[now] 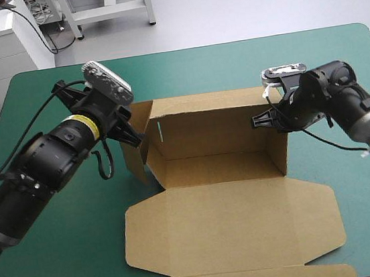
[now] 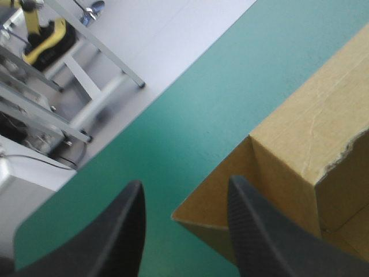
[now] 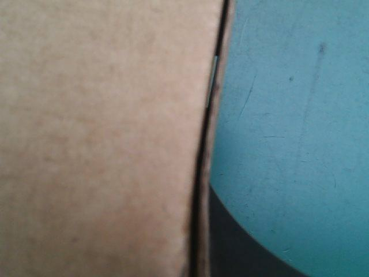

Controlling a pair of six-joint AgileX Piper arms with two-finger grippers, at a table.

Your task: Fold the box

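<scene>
We are looking at the brown box (image 1: 219, 141) sitting in the middle of the table (image 1: 336, 52). It is tipped up on its side with its opening facing the near edge, and its lid (image 1: 232, 224) is lying flat toward that edge, where the lid's last flap is running out of the high view.

The left claw (image 1: 134, 134) is standing open at the box's left end. In its wrist view we are seeing the two black fingers (image 2: 124, 231) spread apart, with the wall's corner poking in between them and one finger covering part of the board. The rest of the box is getting cut off there, and a ragged edge is showing on the wall.

The right claw (image 1: 263, 118) is gripping the right end wall. Its own camera is giving us very little. Blurred board is filling most of the view, one black finger (image 3: 242, 248) is pressing right beside the sheet's edge, and the other is hiding behind the board. The teal-green cover (image 3: 300, 115) is showing beyond.

A thin pale slit (image 1: 160, 131) is marking the far wall near the left corner, and we are not managing to make out what it is.
</scene>
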